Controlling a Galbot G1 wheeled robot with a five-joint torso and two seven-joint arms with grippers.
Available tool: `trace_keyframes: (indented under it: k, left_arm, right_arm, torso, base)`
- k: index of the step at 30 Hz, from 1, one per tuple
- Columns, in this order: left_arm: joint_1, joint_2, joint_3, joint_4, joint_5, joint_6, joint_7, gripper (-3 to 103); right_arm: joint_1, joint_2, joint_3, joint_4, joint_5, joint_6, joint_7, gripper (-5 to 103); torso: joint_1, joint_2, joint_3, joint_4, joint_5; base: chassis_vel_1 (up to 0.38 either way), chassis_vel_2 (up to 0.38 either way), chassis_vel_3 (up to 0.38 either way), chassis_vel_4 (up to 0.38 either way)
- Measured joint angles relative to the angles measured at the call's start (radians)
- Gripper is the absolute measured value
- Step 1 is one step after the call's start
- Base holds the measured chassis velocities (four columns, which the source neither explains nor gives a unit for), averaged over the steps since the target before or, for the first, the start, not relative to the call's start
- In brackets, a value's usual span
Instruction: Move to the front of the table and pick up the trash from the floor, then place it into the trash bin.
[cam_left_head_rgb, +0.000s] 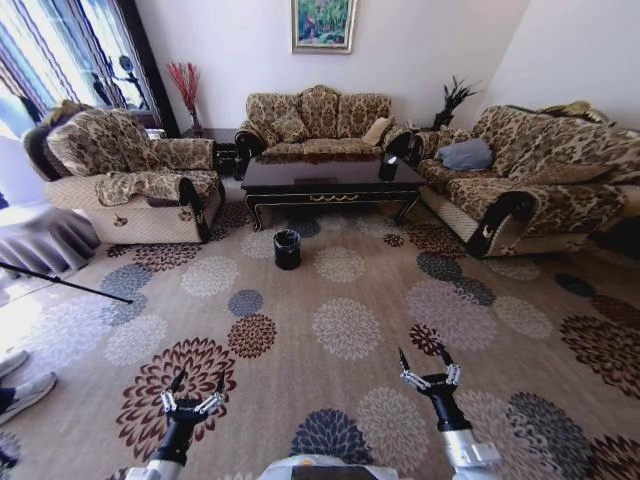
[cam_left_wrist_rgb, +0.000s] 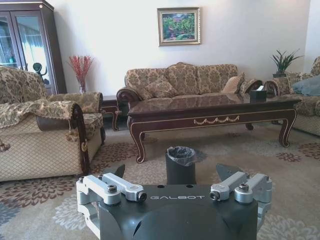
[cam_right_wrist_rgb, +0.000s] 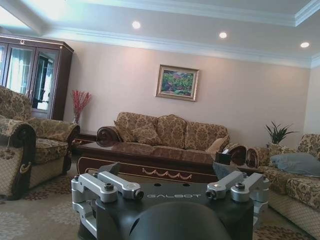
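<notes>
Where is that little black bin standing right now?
In the head view the trash bin stands on the floor just in front of the table, toward its left end, well ahead of both of the robot's tools.

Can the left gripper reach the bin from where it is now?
Probably not yet. The left gripper hangs open low at the robot's front, and the bin stands well ahead near the table, with open carpet between. Nothing blocks the way; the robot would likely need to drive closer.
</notes>
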Motion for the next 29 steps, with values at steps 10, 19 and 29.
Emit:
trace_keyframes:
  k: [10, 19, 29]
  left_arm:
    - [0.000, 0.000, 0.000, 0.000, 0.000, 0.000, 0.000, 100]
    - [0.000, 0.000, 0.000, 0.000, 0.000, 0.000, 0.000, 100]
    - [0.000, 0.000, 0.000, 0.000, 0.000, 0.000, 0.000, 100]
  right_arm:
    - [0.000, 0.000, 0.000, 0.000, 0.000, 0.000, 0.000, 100]
    - [0.000, 0.000, 0.000, 0.000, 0.000, 0.000, 0.000, 100]
    - [0.000, 0.000, 0.000, 0.000, 0.000, 0.000, 0.000, 100]
  torso:
    - [0.019, 0.043, 0.023, 0.0000, 0.0000]
    - [0.038, 0.084, 0.045, 0.0000, 0.0000]
    - [0.038, 0.083, 0.045, 0.0000, 0.0000]
  base:
    - [0.000, 0.000, 0.000, 0.000]
    - [0.000, 0.000, 0.000, 0.000]
    - [0.000, 0.000, 0.000, 0.000]
